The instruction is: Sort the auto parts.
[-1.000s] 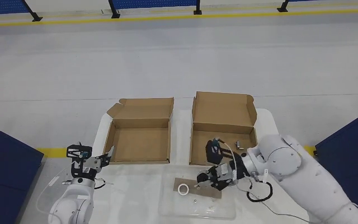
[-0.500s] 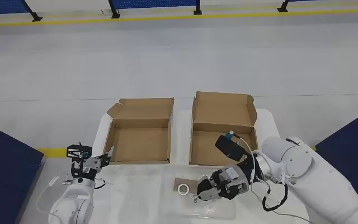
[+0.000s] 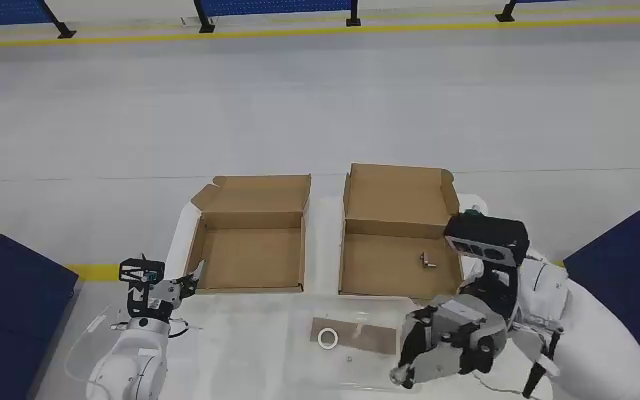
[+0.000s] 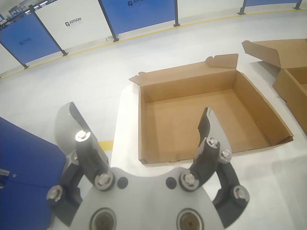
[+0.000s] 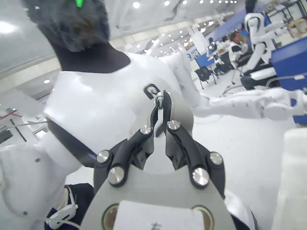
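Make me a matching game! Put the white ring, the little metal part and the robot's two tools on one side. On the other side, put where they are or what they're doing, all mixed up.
Things:
1. white ring
2. little metal part
3. left tool
4. right tool

Places or states:
A. shut on a small screw
B. inside the right box
C. open, near the left box
D. in the clear tray

Pairs: 1-D, 2-B, 3-C, 4-A.
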